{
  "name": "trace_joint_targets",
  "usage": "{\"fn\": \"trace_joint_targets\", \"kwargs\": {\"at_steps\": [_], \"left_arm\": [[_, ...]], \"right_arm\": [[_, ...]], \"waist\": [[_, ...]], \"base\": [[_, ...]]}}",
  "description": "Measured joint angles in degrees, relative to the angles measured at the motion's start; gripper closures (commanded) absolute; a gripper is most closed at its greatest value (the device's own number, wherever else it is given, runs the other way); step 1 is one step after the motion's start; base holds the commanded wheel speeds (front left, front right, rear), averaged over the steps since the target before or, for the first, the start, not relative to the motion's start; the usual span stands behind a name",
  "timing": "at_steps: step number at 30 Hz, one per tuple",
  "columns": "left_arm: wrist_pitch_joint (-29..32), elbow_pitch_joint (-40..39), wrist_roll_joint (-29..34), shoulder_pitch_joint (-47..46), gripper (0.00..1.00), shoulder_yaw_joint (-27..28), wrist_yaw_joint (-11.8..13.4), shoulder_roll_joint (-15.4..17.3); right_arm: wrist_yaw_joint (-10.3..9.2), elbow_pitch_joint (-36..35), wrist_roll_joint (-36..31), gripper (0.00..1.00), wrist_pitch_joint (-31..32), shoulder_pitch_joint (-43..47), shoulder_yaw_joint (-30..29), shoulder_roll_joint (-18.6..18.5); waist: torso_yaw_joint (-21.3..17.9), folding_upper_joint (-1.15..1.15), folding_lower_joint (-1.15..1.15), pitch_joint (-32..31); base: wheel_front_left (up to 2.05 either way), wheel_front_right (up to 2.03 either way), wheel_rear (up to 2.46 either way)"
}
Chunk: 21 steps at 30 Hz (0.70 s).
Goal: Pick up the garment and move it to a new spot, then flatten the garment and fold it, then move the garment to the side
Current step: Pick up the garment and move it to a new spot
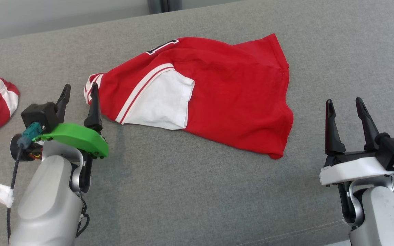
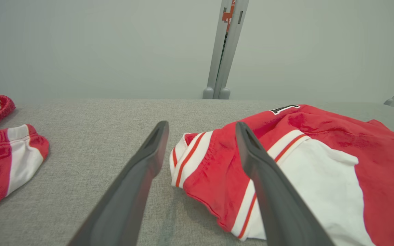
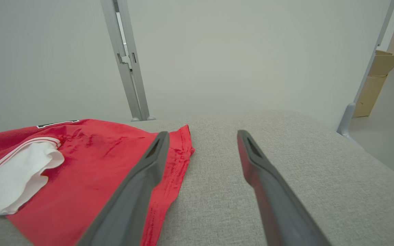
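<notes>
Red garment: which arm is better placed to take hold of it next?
Probably the left. The left gripper, open, sits right at the striped sleeve cuff; the right gripper, also open, stands apart from the red garment, over bare cushion.

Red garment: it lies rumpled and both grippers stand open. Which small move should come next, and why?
Probably ease the left gripper forward and down onto the striped cuff to grasp it. The red garment lies rumpled, white sleeve folded over it, so it needs spreading; the cuff sits just ahead, between the open fingers. The right gripper, also open, is apart from the hem.
</notes>
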Motion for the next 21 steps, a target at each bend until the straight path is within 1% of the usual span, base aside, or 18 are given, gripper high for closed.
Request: {"fn": "trace_joint_targets", "kwargs": {"at_steps": [5,10,14,21], "left_arm": [[-0.1,-8.9,4.1,8.3,0.00,2.5,1.4,-1.1],[-0.1,-16.8,6.9,17.8,0.00,6.4,2.3,-3.8],[-0.1,-20.9,9.4,24.5,0.00,8.5,2.4,-5.8],[-0.1,-25.6,11.9,31.0,0.00,10.7,2.4,-8.3]], "right_arm": [[0.00,0.4,-1.0,0.00,0.0,0.1,0.4,0.0],[0.00,1.5,-2.0,0.00,0.0,0.6,0.7,0.0],[0.00,2.8,-2.3,0.00,0.0,1.7,1.7,0.0],[0.00,5.2,-1.2,0.00,0.0,3.4,4.5,0.0]], "waist": [[1.3,0.00,0.00,-2.5],[2.5,0.00,0.00,-5.4],[3.3,0.00,0.00,-7.6],[4.4,0.00,0.00,-10.5]], "base": [[0.00,0.00,0.00],[0.00,0.00,0.00],[0.00,0.00,0.00],[0.00,0.00,0.00]]}}
